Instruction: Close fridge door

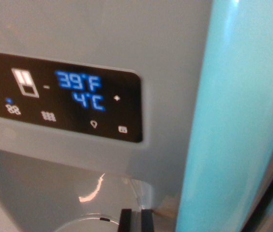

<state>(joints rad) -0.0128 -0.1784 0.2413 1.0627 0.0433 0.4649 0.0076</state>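
Observation:
The wrist view is filled by the outside front of the fridge door: a pale grey panel (102,34) carrying a black control display (64,99) with blue digits reading 39°F and 4°C. A turquoise fridge door edge (233,125) runs down the wrist view's right. At the bottom edge two black fingertips (126,220) of my gripper (136,221) poke into view, with a narrow visible gap and nothing between them. They hang just below the display, close to the door edge.
Below the display a glossy grey dispenser surface (54,188) shows a light reflection and a curved rim (85,220). A dark gap (272,203) runs along the lower right beside the door.

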